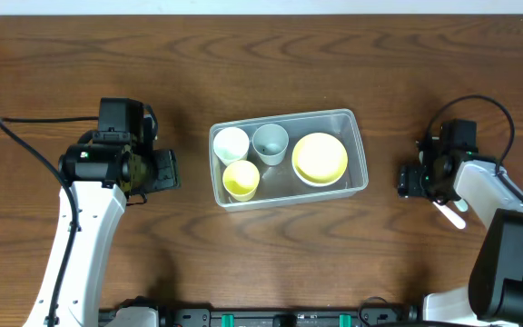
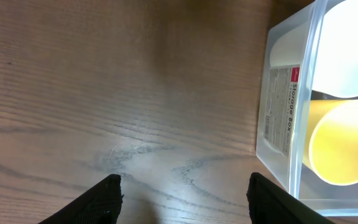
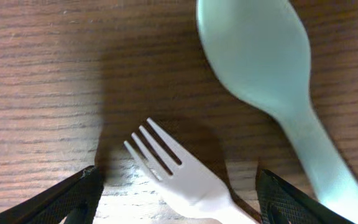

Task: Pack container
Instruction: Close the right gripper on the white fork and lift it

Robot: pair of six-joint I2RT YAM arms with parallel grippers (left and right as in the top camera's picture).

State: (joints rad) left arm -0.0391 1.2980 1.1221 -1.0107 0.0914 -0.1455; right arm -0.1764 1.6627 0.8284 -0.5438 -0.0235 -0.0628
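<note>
Clear round-cornered plastic container holds 3 cups, 1 bowl.

cups in container, fork beside spoon

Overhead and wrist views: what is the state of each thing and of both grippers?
Clear plastic rectangular container: upright, no lid, partly filled.
White cup: upright, empty, inside container.
Grey-blue cup: upright, empty, inside container.
Yellow cup: upright, empty, inside container.
Yellow round bowl: upright, empty, inside container.
White plastic fork: lying on table, not gripped.
Pale green spoon: lying on table, untouched.
Left gripper: open, empty.
Right gripper: open, astride the fork.
</note>
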